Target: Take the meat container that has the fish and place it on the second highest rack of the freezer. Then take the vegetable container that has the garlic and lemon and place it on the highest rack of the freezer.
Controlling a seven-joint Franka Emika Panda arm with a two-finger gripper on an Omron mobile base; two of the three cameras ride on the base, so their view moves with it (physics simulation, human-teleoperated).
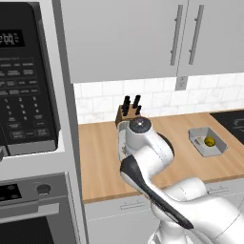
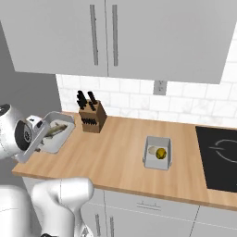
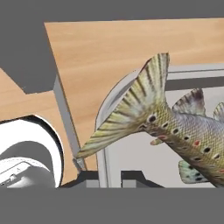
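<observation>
I see gripper (image 3: 103,178) clamped on fish container (image 2: 58,134) rim, lifted at counter (image 2: 115,152) 9 o'clock end. My worry: edge-only grip lets tray tilt, trout (image 3: 175,127) slides out.

Arm folded, elbow raised, forearm reaching down and left. End effector (image 3: 104,175) low, its two dark fingertips (image 3: 133,176) straddling the container rim (image 3: 101,144) directly ahead of them, one each side, closed against it.

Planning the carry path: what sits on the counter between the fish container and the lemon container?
In the right base view, the knife block stands partway between the fish container and lemon container; otherwise bare counter.
</observation>
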